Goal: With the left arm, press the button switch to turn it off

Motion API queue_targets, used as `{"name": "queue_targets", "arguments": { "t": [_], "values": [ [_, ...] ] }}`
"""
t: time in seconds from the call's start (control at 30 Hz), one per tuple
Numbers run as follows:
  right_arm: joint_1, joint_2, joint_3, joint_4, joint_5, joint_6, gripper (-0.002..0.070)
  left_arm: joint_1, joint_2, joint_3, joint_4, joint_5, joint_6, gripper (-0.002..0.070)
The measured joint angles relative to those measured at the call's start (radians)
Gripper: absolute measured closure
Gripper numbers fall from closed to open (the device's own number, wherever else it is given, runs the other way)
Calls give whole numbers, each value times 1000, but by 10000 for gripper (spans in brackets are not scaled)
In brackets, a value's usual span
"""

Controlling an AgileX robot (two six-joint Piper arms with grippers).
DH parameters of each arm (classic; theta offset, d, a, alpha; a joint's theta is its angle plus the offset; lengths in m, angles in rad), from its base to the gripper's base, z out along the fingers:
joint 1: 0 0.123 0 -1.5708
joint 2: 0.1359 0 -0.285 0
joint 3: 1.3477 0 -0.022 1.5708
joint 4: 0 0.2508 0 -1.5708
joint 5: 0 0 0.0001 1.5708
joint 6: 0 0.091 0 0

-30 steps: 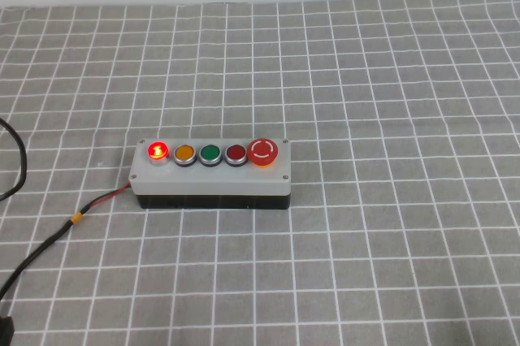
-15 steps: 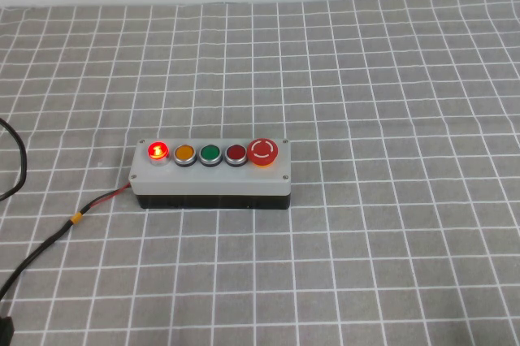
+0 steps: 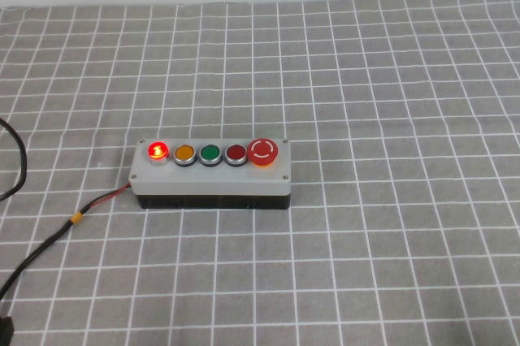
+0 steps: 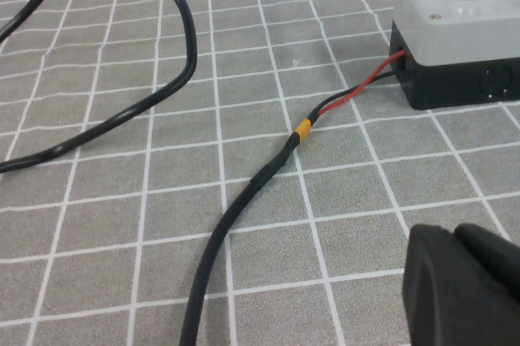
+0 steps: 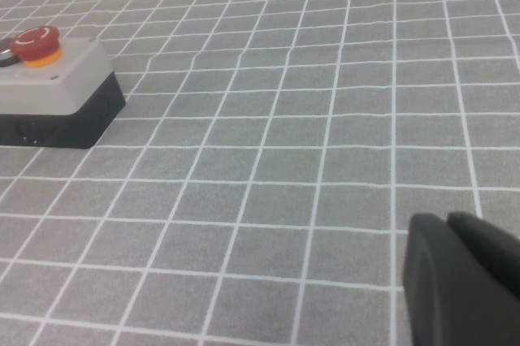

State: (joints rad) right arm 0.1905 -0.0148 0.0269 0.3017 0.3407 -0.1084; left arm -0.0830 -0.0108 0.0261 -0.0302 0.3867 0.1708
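Worktop [image 3: 390, 78]: grey cloth with white grid, fills the high view. Only a bit of the left claw shows in that view, at the near-left corner.

Button switch [image 3: 211, 173] sits a little left of the worktop's centre, long axis running left-right, grey top on black base. Five buttons in a row, from robot's left: lit red button [image 3: 158, 150], yellow button [image 3: 184, 153], green button [image 3: 210, 153], dark red button [image 3: 236, 152], mushroom button [image 3: 263, 151] at the right end. The lit one glows, so the switch reads as on, press not yet done.

Black cable [image 3: 36, 253] runs off the box's left end toward the near-left corner, ending in a red wire [image 3: 110, 196] with a yellow band [image 4: 302, 128].

Left claw [image 4: 467, 289]: only a black edge shows in the left wrist view, low over the worktop, beside the cable. It is clenched, empty. The box's left end and lit button sit ahead of it, well apart, cable lying between.

Right claw [image 5: 463, 285]: black edge only in the right wrist view, low over bare cloth, clenched. The box's mushroom end lies far off ahead.

Key relation: the lit button is at the box's left end, the end facing the left claw. Judgement: the left arm must travel forward and inward over the cable, then come down on that end button.
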Motion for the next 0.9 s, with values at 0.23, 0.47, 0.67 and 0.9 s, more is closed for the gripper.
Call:
{"name": "queue_targets", "arguments": {
  "t": [0.23, 0.47, 0.67, 0.9],
  "values": [
    [0, 0, 0, 0, 0, 0, 694, 0, 0, 0, -81, -24, -40, 678],
    [0, 0, 0, 0, 0, 0, 694, 0, 0, 0, -489, -160, -171, 678],
    [0, 0, 0, 0, 0, 0, 694, 0, 0, 0, -611, -240, -182, 678],
    [0, 0, 0, 0, 0, 0, 694, 0, 33, -101, -594, -113, -150, 678]
  ]
}}
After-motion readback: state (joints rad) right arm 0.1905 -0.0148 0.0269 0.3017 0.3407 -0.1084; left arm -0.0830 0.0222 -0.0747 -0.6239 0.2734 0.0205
